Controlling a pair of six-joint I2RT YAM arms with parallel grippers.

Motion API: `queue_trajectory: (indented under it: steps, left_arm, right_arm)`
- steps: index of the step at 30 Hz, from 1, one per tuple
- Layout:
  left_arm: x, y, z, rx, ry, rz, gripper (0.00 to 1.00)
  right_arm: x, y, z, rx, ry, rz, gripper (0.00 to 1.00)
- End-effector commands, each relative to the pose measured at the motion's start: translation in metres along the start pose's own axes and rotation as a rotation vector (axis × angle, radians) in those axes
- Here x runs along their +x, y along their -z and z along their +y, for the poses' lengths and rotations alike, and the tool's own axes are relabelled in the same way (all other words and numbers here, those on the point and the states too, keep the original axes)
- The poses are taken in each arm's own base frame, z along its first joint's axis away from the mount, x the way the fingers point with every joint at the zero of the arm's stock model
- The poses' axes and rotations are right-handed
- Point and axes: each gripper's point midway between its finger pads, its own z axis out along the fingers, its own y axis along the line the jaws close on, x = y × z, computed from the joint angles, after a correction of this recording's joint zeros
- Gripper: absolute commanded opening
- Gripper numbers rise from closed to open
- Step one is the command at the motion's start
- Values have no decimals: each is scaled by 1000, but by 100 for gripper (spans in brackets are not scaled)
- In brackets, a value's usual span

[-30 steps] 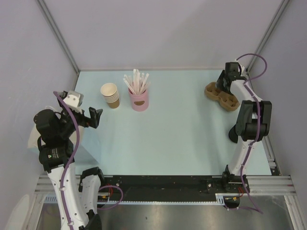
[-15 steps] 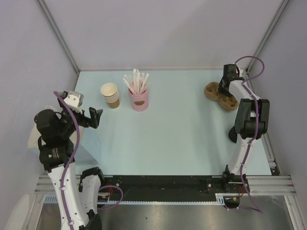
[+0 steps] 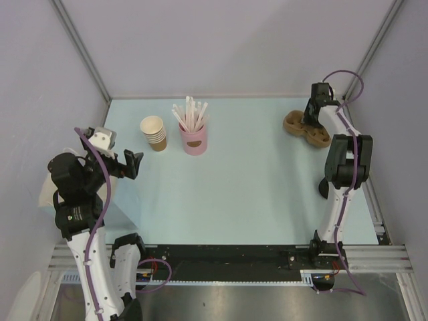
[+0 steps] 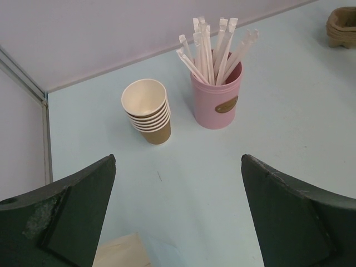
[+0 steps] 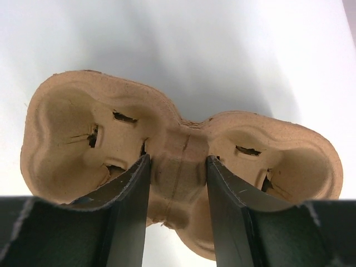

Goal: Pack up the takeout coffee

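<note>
Weird one: the takeout coffee didn't show up in any of the three views, so I couldn't say which way it lay from either set of jaws, or which arm was nearer. The right jaws sat over a pulp cup carrier (image 5: 178, 153) at about 2 o'clock on the bench (image 3: 254, 194). They were part-open, one finger each side of its narrow waist, and I couldn't tell if they were actually pinching it. From above, the carrier's long axis ran roughly 10 to 4 o'clock, and the jaws crossed it. The left jaws hung wide open and empty at 9 o'clock. The left wrist cam showed a tan bag corner (image 4: 125, 253) at 6 o'clock below them, with the lidless cup stack (image 4: 147, 111) and pink straw cup (image 4: 217, 97) towards 12. The right wrist cam showed both carrier pockets empty.
</note>
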Motion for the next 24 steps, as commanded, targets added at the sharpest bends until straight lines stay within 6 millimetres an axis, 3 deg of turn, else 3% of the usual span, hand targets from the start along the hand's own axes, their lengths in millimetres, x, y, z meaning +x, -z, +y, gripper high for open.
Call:
queue_trajectory:
  steps: [1, 2, 3, 5, 11, 17, 24]
  left_arm:
    - [-8, 2, -1, 7, -13, -36, 100]
    - [-8, 2, -2, 7, -13, -36, 99]
    - [-8, 2, -1, 7, -13, -36, 100]
    - [-8, 2, -2, 9, -11, -35, 99]
    - [-8, 1, -1, 10, -7, -36, 99]
    - [-8, 1, -1, 8, -7, -38, 99]
    - [-8, 1, -1, 8, -6, -38, 99]
  right_arm:
    - [-37, -9, 7, -50, 125, -45, 18]
    - [-35, -12, 7, -57, 149, -27, 18]
    - [-47, -12, 10, -76, 194, -45, 18]
    - [-41, -27, 8, -78, 243, -13, 18]
    - [-65, -31, 16, -144, 394, -79, 18]
    - [-76, -16, 27, -242, 446, -105, 20]
    - [-79, 2, 27, -261, 429, -113, 23]
